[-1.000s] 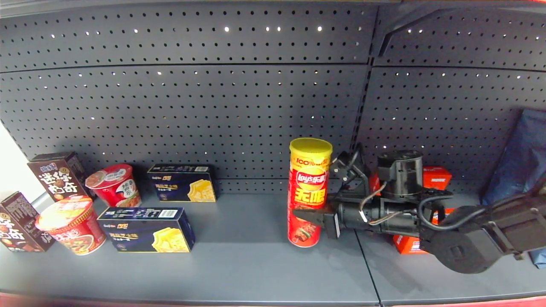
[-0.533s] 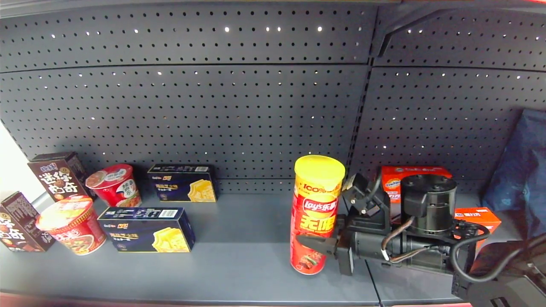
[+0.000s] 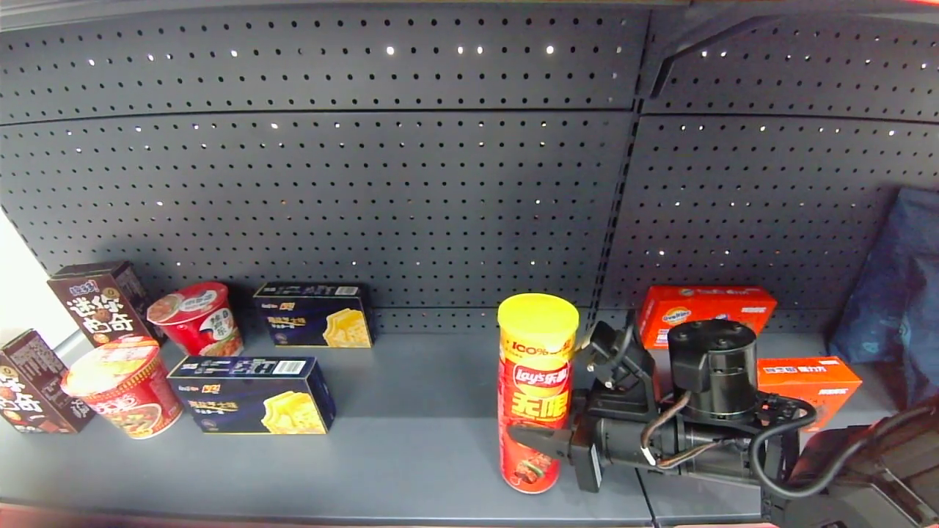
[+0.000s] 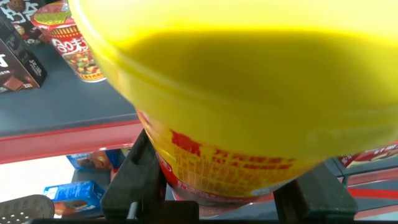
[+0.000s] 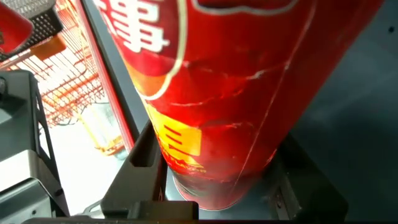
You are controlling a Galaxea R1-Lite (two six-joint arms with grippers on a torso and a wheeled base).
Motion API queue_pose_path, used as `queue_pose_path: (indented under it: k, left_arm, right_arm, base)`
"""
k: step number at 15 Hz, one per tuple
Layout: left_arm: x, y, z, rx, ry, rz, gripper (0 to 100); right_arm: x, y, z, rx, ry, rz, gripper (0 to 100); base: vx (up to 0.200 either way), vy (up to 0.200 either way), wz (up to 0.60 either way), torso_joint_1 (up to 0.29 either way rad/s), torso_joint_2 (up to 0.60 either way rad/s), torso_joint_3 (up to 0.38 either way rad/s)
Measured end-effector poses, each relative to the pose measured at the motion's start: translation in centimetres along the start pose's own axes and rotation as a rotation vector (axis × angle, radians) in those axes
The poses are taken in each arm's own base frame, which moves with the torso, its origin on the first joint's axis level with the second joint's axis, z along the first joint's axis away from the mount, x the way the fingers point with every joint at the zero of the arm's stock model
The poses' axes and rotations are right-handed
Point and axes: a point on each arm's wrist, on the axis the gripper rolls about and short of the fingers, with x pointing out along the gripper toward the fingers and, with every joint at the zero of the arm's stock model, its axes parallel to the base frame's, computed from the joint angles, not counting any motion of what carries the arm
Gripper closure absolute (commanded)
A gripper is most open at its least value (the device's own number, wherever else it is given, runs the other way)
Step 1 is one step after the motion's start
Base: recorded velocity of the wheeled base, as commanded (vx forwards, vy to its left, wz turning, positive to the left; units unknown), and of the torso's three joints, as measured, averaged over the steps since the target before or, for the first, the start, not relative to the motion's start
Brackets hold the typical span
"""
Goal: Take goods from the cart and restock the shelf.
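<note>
To the left, grouped: two brown boxes (image 3: 99, 304), two noodle cups (image 3: 125, 385), two dark blue boxes (image 3: 253, 392). To the right: two orange boxes (image 3: 704, 308), beside a blue bag (image 3: 899, 286).

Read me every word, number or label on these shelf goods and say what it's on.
Chip can, in the right claw: round logo, percent figure, big yellow characters.
Brown boxes: big white characters.
Noodle cups: characters too small to read.
Dark blue boxes: barcode on top; small print blurred.
Orange boxes: small logo, too blurred.
Yellow tub, in the left claw: red print, too blurred.
</note>
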Motion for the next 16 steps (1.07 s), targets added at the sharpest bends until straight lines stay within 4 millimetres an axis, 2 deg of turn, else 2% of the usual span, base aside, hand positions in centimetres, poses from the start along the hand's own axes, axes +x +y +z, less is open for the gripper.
queue_pose_path:
  k: [6,7,13,16]
  left_arm:
    - [0.0,0.0,-0.1,-0.008,0.004,0.001,100]
    - [0.0,0.0,-0.1,-0.011,0.006,0.001,100]
    - [0.1,0.0,-0.4,-0.011,0.014,0.001,100]
    - [0.2,0.0,-0.4,-0.011,0.016,0.0,100]
  right_arm:
    - [0.6,-0.3,-0.9,0.008,0.027,0.001,100]
    - [0.6,-0.3,-1.0,0.007,0.03,0.003,0]
    - [0.4,-0.1,-1.7,0.012,0.042,-0.001,0]
    - [-0.7,0.3,-1.9,0.018,0.051,-0.003,0]
  base:
    - [0.0,0.0,0.0,0.0,0.0,0.0]
    - [0.0,0.0,0.0,0.0,0.0,0.0]
    - [0.0,0.0,0.0,0.0,0.0,0.0]
    - [0.0,0.0,0.0,0.0,0.0,0.0]
